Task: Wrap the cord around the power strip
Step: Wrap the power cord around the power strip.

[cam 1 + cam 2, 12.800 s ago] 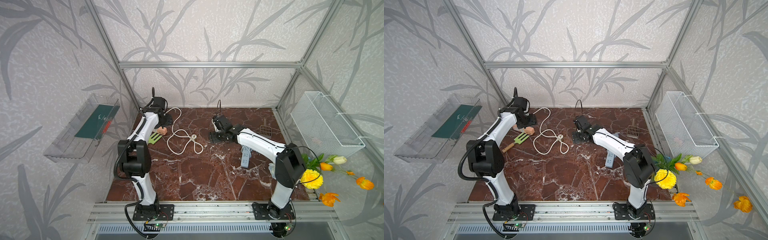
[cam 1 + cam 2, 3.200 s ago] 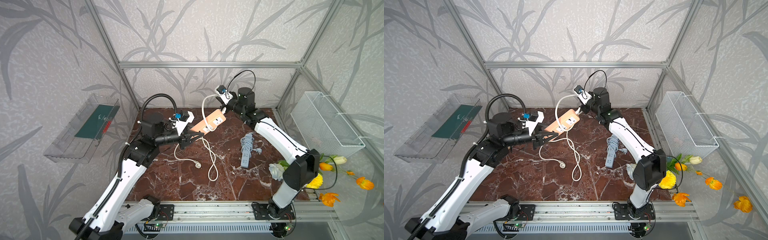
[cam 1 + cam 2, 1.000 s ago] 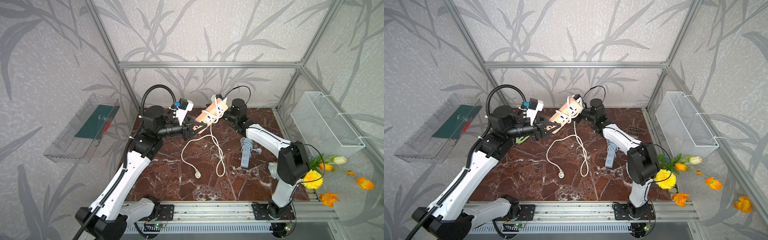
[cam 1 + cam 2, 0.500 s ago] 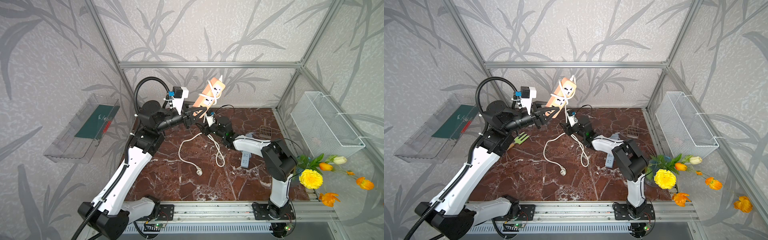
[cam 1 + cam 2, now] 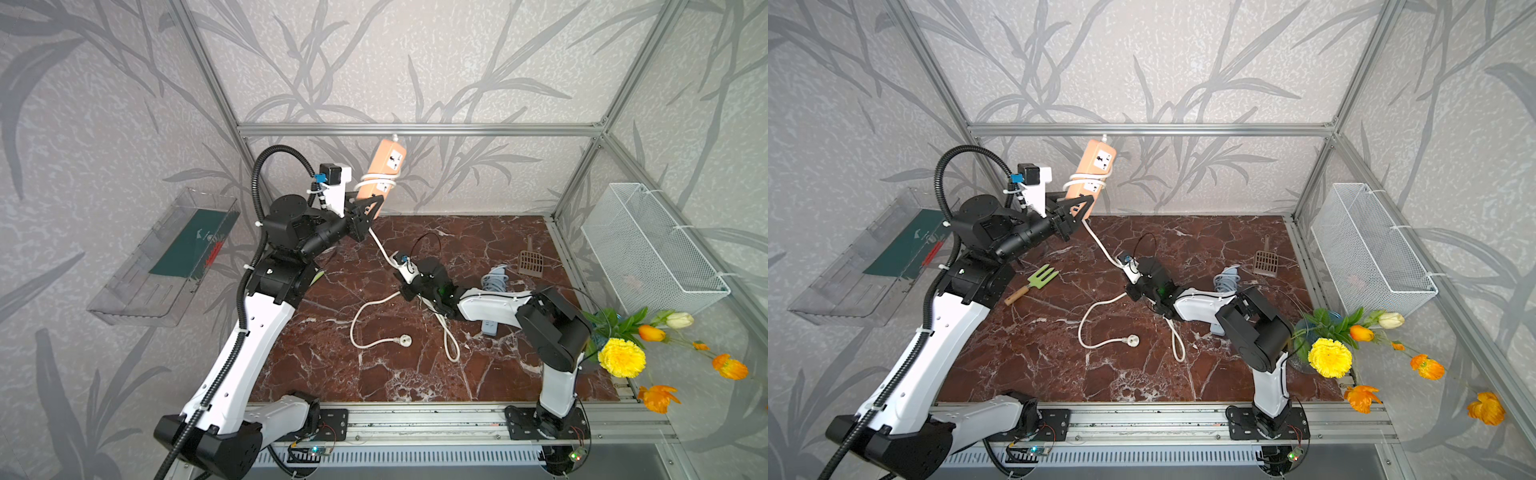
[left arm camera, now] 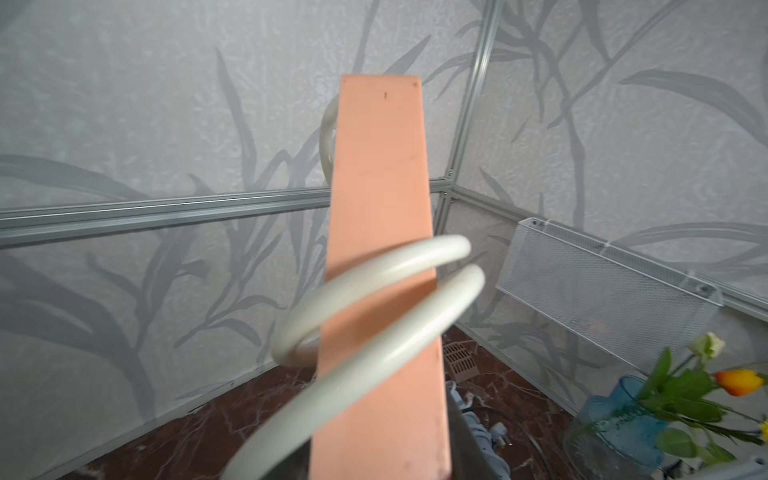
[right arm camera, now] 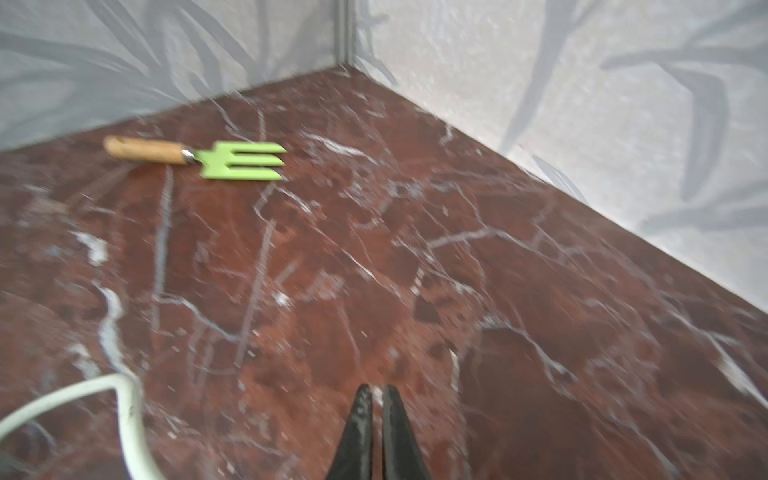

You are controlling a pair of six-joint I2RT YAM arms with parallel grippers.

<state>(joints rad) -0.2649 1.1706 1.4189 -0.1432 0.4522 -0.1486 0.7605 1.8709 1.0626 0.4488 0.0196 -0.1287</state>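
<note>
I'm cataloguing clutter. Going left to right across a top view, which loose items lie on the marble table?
Green garden fork → white plug → grey power strip with bundled cord → brown scoop.

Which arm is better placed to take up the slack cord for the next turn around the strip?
Right. The right gripper, shut on the white cord, sits low over the table. The left gripper is clamped on the raised strip, which already carries two turns, so it should probably just hold.
</note>
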